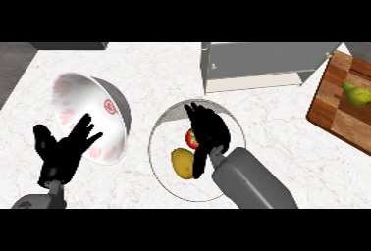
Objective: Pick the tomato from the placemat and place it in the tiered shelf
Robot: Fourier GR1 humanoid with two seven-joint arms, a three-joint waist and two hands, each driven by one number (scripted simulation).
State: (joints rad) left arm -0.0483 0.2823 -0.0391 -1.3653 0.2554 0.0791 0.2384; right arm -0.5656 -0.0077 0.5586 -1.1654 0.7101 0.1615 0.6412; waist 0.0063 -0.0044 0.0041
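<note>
Grey forearm comes in from the bottom edge on the right side, and its black right hand point(206, 128) sits over a round, pale placemat point(163, 169) on the marble counter point(275, 117). Fingers are stretched out pretty straight, pointing away toward the far side, spread over the mat rather than wrapped round anything. Tucked right against the hand's left edge is the tomato point(193, 138), red with a bit of green on top, still lying on the placemat. The hand covers part of it, so I honestly can't tell if the fingers are touching it or just above it. Just nearer than the tomato, also on the mat, there's a yellowish lumpy thing that looks like a potato point(185, 163).

Over at the left edge the left hand point(64, 147) is open, fingers up and splayed, just resting there. Right behind and beside it is a white bowl point(101, 98) with a red pattern, tipped up so you see into it; the fingers overlap its lower rim in the view.

Farther back, past the placemat, is the tiered shelf point(261, 66), a grey metal unit with a lighter ledge along its front. It's well apart from the tomato. Off at the right edge lies a wooden cutting board point(330, 110) with a green pear point(355, 94) on it.
</note>
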